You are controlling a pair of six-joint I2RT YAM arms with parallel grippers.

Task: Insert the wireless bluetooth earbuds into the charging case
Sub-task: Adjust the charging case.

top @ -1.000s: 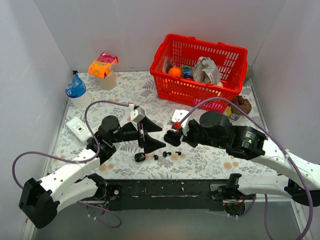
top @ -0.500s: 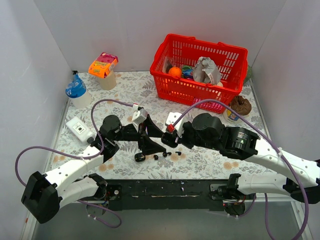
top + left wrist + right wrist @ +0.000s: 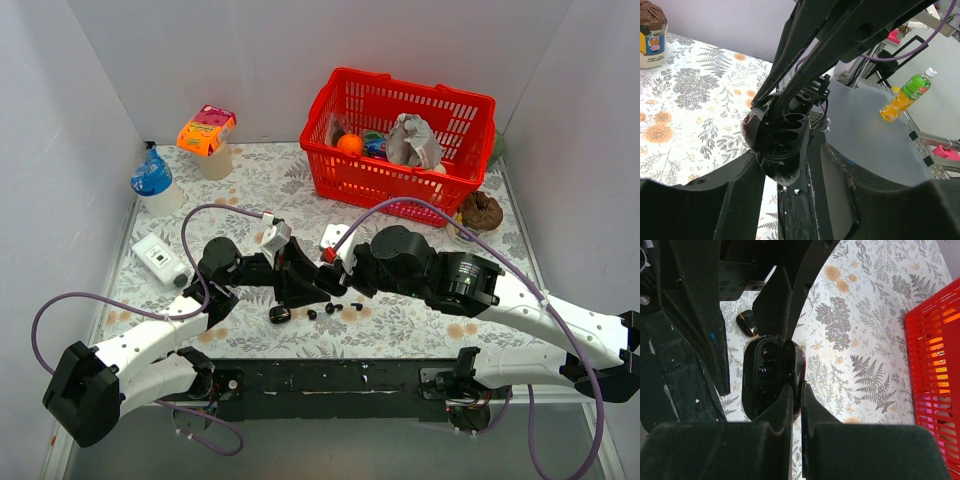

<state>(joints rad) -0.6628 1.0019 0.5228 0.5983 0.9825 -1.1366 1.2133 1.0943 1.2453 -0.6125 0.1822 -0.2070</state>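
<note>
The black charging case (image 3: 765, 374), open with several round wells, hangs above the table between the two grippers. My right gripper (image 3: 796, 385) is shut on its thin right edge; in the top view this gripper (image 3: 333, 278) is at mid-table. My left gripper (image 3: 785, 162) is open, its fingers either side of the case (image 3: 781, 136) with a small gap on one side; from above it (image 3: 303, 282) meets the right gripper. Tiny black earbuds (image 3: 311, 314) (image 3: 331, 308) (image 3: 357, 306) lie on the floral table below. A larger black oval piece (image 3: 280, 314) lies to their left and shows in the right wrist view (image 3: 746, 322).
A red basket (image 3: 385, 185) of items stands at the back right, with a brown object (image 3: 483, 210) beside it. A white box (image 3: 157, 253), a blue-capped bottle (image 3: 152, 183) and an orange-topped cup (image 3: 208, 135) are at the left. The black base plate (image 3: 330, 385) borders the near edge.
My right gripper has moved left with the case, bringing it between the left gripper's open fingers. The left gripper has shifted slightly toward the near edge. The earbuds on the table have not moved.
</note>
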